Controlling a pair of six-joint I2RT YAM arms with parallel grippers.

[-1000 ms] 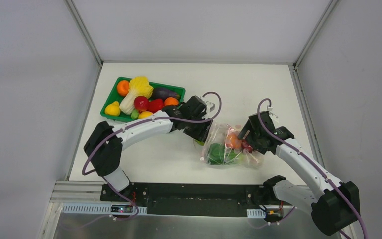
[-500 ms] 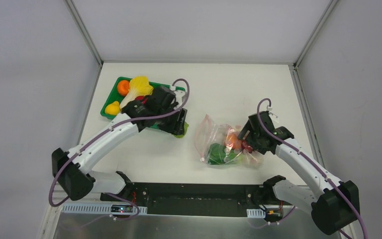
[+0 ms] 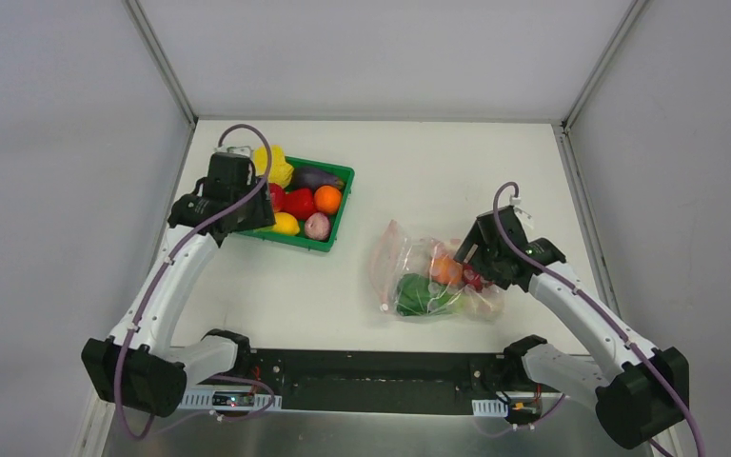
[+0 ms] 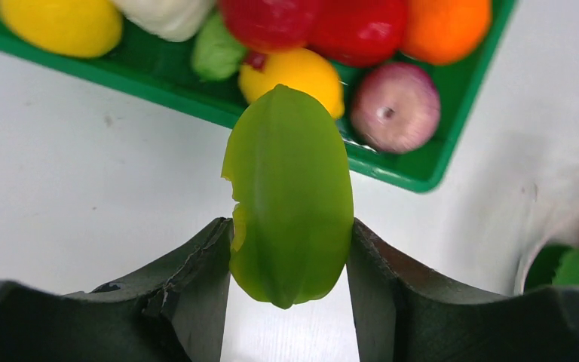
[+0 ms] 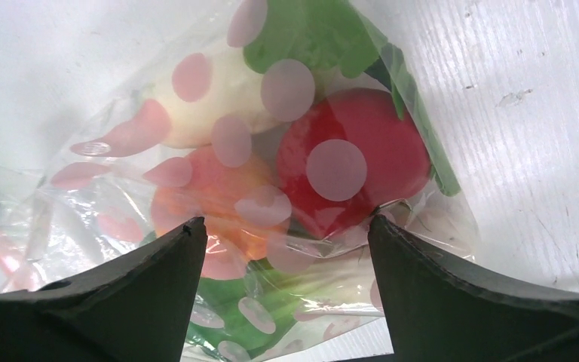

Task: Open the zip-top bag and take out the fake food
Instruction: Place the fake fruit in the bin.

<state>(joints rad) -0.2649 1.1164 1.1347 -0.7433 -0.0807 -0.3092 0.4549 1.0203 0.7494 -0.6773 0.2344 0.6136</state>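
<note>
Placement of one green piece, bag held for the next pick

The green piece (image 4: 290,196) sits upright between the fingers of the left pincer (image 4: 288,230), which is closed on its lower half from both sides; most of the piece stands out past the fingertips. Just beyond that tip lies the near rim of the tray (image 4: 415,172), with a yellow fruit (image 4: 305,72) straight ahead and a pink bulb (image 4: 396,105) ahead to the right.

The step in hand looks like setting this piece down. To do it well, the pincer should go forward until the whole piece is past the rim, since opening now would likely drop it on the rim or the table. The barest floor seems to be ahead and left, between the yellow fruit at the left and the small green piece. It should go low before letting go, because the glossy piece would roll or bounce off the crowded fruit.

The bag (image 5: 105,188) lies under the right pincer (image 5: 286,226), well away from the tray. Its jaws stand wide, astride the bulge of remaining food (image 5: 362,151). Whether they squeeze it or only rest on it, I cannot tell. That pincer should stay put so the bag's mouth does not shift.
</note>
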